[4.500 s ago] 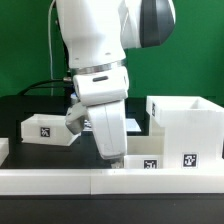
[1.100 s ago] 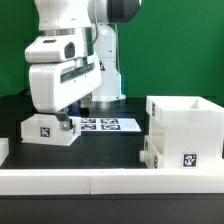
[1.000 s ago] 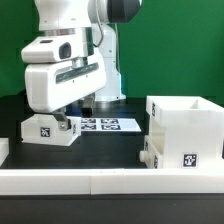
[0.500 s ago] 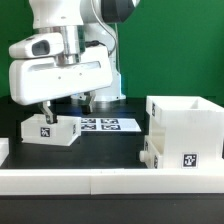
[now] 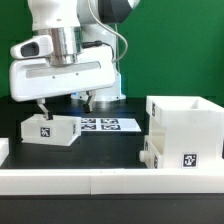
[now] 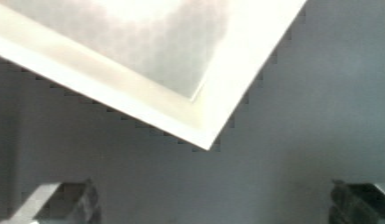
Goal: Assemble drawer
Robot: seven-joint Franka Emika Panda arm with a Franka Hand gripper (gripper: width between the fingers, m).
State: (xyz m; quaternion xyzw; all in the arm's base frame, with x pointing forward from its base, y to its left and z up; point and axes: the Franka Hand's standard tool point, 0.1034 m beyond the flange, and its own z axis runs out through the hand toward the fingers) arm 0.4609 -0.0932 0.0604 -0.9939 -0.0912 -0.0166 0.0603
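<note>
The arm [image 5: 62,35] reaches down on the exterior view's left, its gripper [image 5: 66,106] spread wide, fingers [image 6: 56,202] apparently pointing straight down.

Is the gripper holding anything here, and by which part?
Nothing is held. The gripper is open over the table beside the small tray on the exterior view's left, and nothing lies between its fingertips.
</note>
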